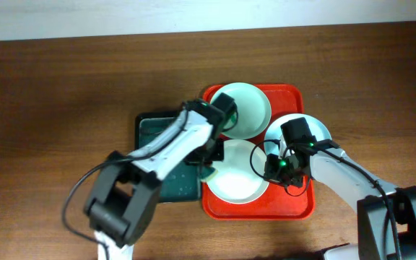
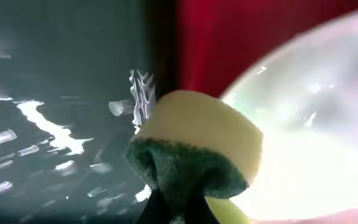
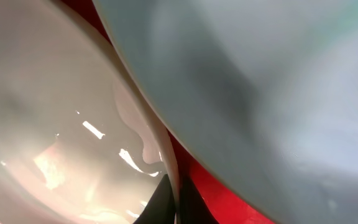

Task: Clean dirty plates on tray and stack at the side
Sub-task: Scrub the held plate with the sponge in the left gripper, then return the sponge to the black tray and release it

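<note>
The red tray [image 1: 295,206] holds three plates. The front plate [image 1: 237,177] is white and shows no smear. My right gripper [image 1: 269,167] is shut on its right rim, and the right wrist view shows the jaws [image 3: 176,202] pinching that rim [image 3: 166,149]. My left gripper [image 1: 208,167] is shut on a yellow and green sponge [image 2: 194,149] at the plate's left edge [image 2: 316,124], over the border between the two trays. A pale mint plate [image 1: 248,108] lies at the back, partly under my left arm. A pale blue plate [image 1: 302,130] lies at the right [image 3: 260,81].
A dark green tray [image 1: 154,144] lies against the red tray's left side, wet and glinting in the left wrist view [image 2: 48,124]. Brown table [image 1: 49,108] surrounds both trays. My left arm crosses the green tray.
</note>
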{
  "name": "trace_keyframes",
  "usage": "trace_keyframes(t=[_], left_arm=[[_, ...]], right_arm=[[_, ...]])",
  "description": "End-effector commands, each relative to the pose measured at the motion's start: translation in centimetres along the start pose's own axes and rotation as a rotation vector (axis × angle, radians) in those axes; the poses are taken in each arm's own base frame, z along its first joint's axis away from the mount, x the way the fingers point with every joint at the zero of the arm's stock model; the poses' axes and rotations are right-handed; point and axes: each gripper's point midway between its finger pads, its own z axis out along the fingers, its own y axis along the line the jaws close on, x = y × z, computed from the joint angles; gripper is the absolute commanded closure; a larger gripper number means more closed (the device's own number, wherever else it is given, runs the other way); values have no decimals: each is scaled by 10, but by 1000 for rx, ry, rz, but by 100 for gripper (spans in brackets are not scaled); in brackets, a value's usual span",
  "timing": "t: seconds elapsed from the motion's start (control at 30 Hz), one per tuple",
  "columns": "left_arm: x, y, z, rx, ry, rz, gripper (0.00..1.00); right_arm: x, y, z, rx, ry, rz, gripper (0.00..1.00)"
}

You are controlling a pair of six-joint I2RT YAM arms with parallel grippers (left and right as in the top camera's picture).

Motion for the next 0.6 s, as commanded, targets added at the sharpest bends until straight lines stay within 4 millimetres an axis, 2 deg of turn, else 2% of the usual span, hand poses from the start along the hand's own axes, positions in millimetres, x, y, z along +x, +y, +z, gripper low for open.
trace_keyframes(t=[0.0, 0.07, 0.17, 0.3, 0.37, 0.47, 0.57], left_arm=[[-22, 37, -67, 2, -187, -50, 100], [-25, 57, -75, -33, -207, -60, 100], [-31, 82, -69, -73, -197, -72, 100], [-35, 105, -36, -86, -174, -117, 100], [-35, 114, -12, -82, -173, -143, 100], [-33, 115, 8, -37, -167, -147, 100], [-35, 111, 8, -7, -169, -137, 78]], right_arm=[[13, -32, 12, 141, 37, 24, 96], [13, -32, 12, 141, 38, 23, 96], [14, -32, 12, 141, 39, 13, 96], [14, -32, 12, 143, 42, 13, 96], [15, -32, 12, 143, 45, 14, 96], [14, -29, 12, 124, 45, -53, 96], [15, -21, 13, 80, 58, -140, 96]])
